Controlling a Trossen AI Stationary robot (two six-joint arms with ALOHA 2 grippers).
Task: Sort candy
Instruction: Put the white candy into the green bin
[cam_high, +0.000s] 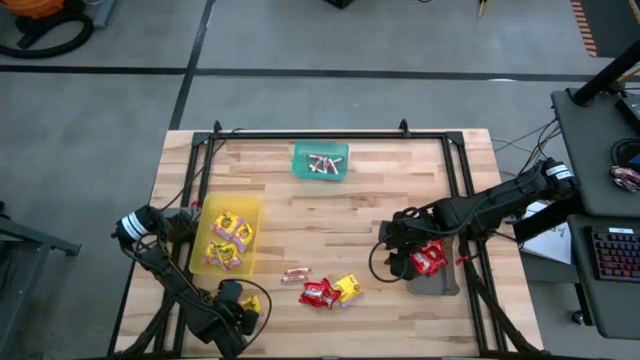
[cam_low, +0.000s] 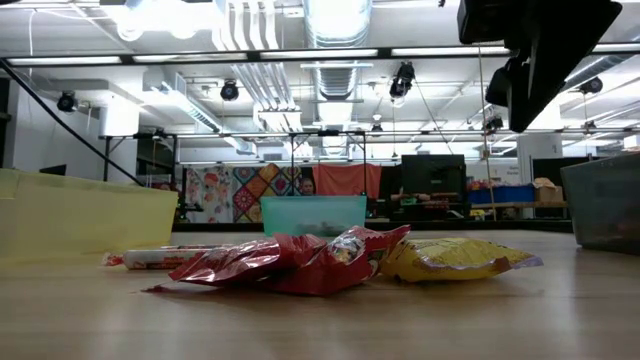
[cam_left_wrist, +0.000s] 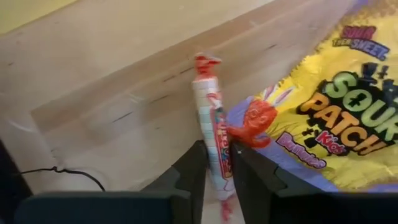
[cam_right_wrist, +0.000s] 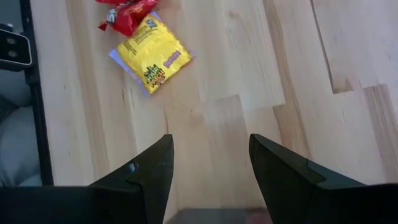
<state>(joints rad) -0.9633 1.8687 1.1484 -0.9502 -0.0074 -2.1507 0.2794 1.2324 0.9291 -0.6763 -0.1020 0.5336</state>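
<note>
Candy colours on a pale wood table

The table (cam_high: 330, 215) is light blond planks with darker grain lines, framed in black. The yellow tray (cam_high: 205, 235) holds yellow packets marked with purple and red; the green tray (cam_high: 298, 160) is teal and carries pinkish-silver rolls; the grey tray (cam_high: 437, 284) is dull charcoal, with a shiny red packet (cam_high: 430, 258) at it. Loose on the wood: red packets (cam_high: 317, 293), a yellow packet (cam_right_wrist: 153, 57) with a purple edge and black lettering, and two pinkish rolls (cam_high: 294, 273). The black fingers of the left gripper (cam_left_wrist: 217, 165) flank a white roll (cam_left_wrist: 210, 127) striped red with red twisted ends, beside a yellow Sour Patch packet (cam_left_wrist: 336, 106) with green, orange and purple print.
</note>
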